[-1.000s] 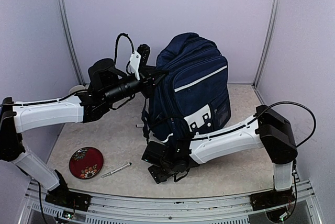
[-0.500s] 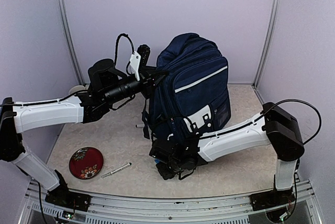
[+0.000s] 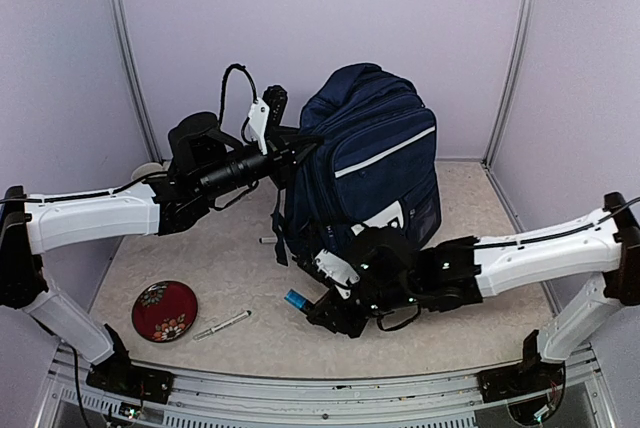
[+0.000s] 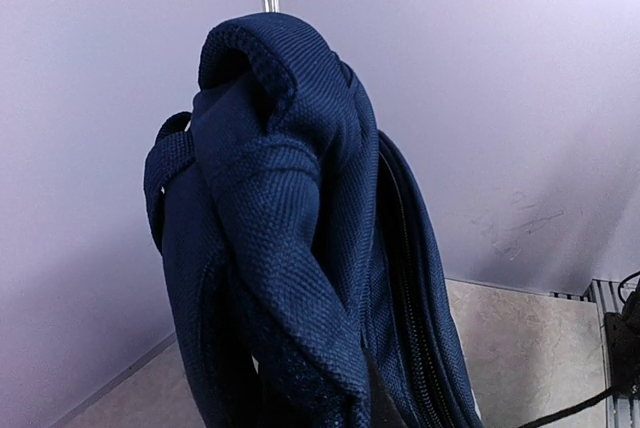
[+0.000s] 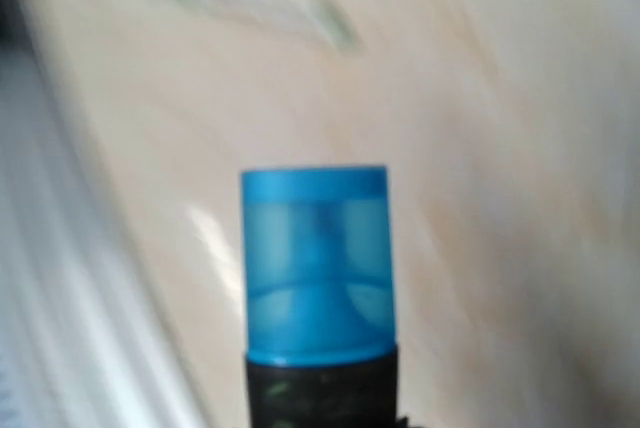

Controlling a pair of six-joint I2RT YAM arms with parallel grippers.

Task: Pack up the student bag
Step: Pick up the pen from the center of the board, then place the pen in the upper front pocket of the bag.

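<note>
Both jaws clamped: left on student bag (image 3: pixel 380 148), right on blue-capped item (image 3: pixel 296 299) near red dish (image 3: pixel 165 310), pen (image 3: pixel 222 325).

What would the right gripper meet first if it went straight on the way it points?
Probably bare tabletop: the right gripper, shut on a blue-capped marker, angles down at it; the pen lies off to one side.

The student bag (image 3: pixel 370 168) is stood upright on the counter (image 3: pixel 470 318), toward the back. Just in front of the bag's lower left corner, a marker (image 3: pixel 296 299) is held in the jaws of the right gripper (image 3: pixel 316 307). Further out to the bag's front left a pen (image 3: pixel 222 325) is laid flat, and a dish (image 3: pixel 164 310) is set even further left.
</note>
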